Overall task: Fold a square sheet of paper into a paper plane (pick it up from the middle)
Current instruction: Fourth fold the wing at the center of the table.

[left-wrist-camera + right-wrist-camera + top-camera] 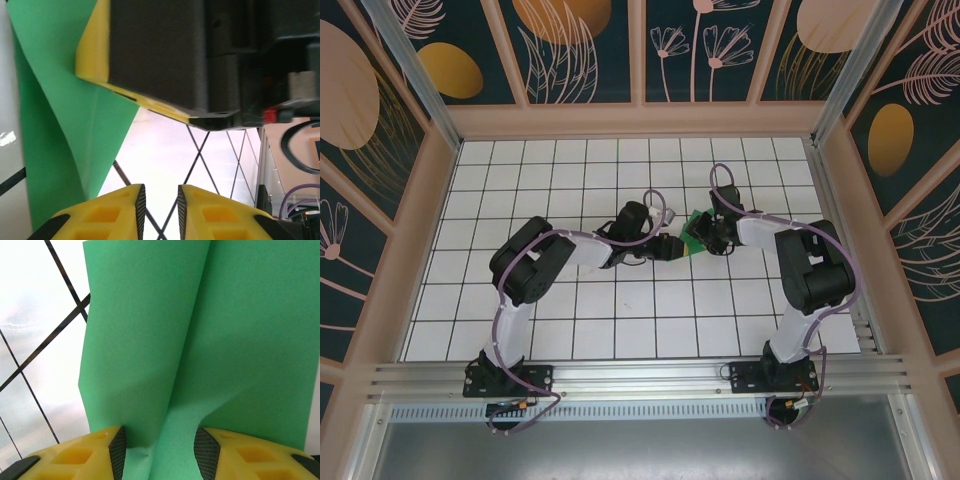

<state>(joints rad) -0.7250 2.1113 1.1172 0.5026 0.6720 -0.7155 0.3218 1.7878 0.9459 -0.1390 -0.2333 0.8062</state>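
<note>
From above, the two arms meet over the middle of the white gridded table (620, 310), the left gripper (672, 247) and the right gripper (696, 238) almost nose to nose. The square sheet of paper (697, 220) shows as a small green patch at the right gripper's tip.

The left wrist camera has the left gripper (159, 205) with its jaws a narrow slit apart and nothing between them, only tabletop and grid lines behind. The green sheet (55, 100) stands creased on the left of the view, just beside the left finger. One of the right gripper's yellow fingers (95, 50) presses on the sheet from above.

At the right wrist, the right gripper (160, 450) is part open over the sheet (225, 340) — a doubled fold bulges between the two pads, its crease running up the view.
</note>
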